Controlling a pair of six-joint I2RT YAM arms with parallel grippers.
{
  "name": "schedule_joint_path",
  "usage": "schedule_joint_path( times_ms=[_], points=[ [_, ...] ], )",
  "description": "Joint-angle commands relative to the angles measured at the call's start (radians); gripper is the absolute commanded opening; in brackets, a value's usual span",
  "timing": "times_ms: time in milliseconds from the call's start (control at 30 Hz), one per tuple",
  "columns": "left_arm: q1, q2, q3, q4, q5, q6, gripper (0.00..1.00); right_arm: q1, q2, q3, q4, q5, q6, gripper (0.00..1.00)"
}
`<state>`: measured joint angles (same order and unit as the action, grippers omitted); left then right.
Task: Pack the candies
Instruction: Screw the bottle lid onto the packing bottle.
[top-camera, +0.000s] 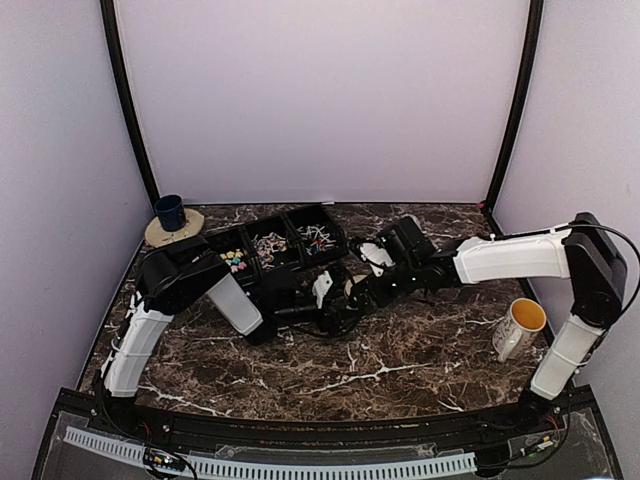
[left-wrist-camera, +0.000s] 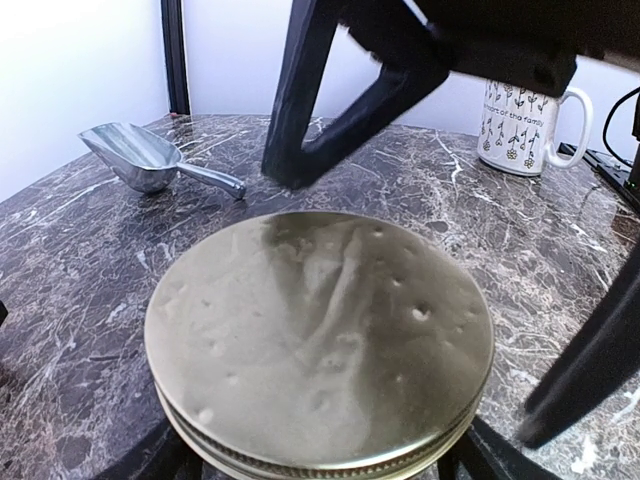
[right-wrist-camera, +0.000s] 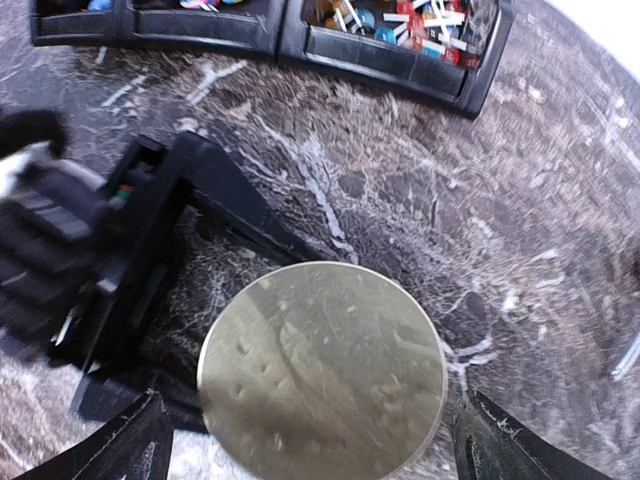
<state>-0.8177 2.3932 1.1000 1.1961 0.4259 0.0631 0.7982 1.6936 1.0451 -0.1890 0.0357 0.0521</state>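
A round tan metal lid (left-wrist-camera: 320, 330) sits on a jar between both grippers; it also shows in the right wrist view (right-wrist-camera: 322, 370). My left gripper (left-wrist-camera: 320, 462) is shut on the jar just under the lid's threaded rim. My right gripper (right-wrist-camera: 312, 420) is open, with one finger on each side of the lid and not touching it. The candies lie in a black compartment tray (top-camera: 330, 215) behind the grippers: bright coloured ones (top-camera: 234, 261), pinkish ones (top-camera: 268, 243) and white-wrapped ones (top-camera: 315, 237). Some candies (right-wrist-camera: 420, 20) show at the top of the right wrist view. The jar's inside is hidden.
A metal scoop (left-wrist-camera: 150, 158) lies on the marble table behind the jar. A white patterned mug (top-camera: 520, 326) stands at the right, also in the left wrist view (left-wrist-camera: 525, 125). A blue cup (top-camera: 169, 211) on a tan disc stands at the back left corner.
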Motion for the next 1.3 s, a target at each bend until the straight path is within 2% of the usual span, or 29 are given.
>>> schedule_joint_path(
  times_ms=[0,133,233,400,600,733,867,1267],
  points=[
    [0.013,0.049,-0.032,-0.282,-0.009,-0.013,0.78,0.006,-0.088,-0.036,-0.027,-0.022,-0.078,0.97],
    [0.025,0.056,-0.026,-0.280,0.117,0.018,0.78,-0.014,-0.158,-0.081,-0.083,-0.055,-0.249,0.97],
    [0.033,0.059,-0.025,-0.273,0.213,0.040,0.78,-0.043,-0.185,-0.091,-0.155,-0.169,-0.393,0.97],
    [0.055,0.066,-0.032,-0.258,0.469,0.088,0.78,-0.058,-0.256,-0.121,-0.210,-0.301,-0.684,0.97],
    [0.067,0.067,0.006,-0.359,0.717,0.182,0.78,-0.062,-0.216,-0.020,-0.300,-0.447,-0.919,0.97],
    [0.067,0.067,0.026,-0.421,0.771,0.225,0.78,-0.065,-0.110,0.082,-0.389,-0.507,-1.047,0.97],
    [0.067,0.067,0.023,-0.430,0.795,0.238,0.78,-0.064,-0.016,0.171,-0.419,-0.562,-1.108,0.97],
    [0.066,0.072,0.037,-0.463,0.820,0.259,0.78,-0.056,0.090,0.245,-0.521,-0.640,-1.258,0.97]
  ],
)
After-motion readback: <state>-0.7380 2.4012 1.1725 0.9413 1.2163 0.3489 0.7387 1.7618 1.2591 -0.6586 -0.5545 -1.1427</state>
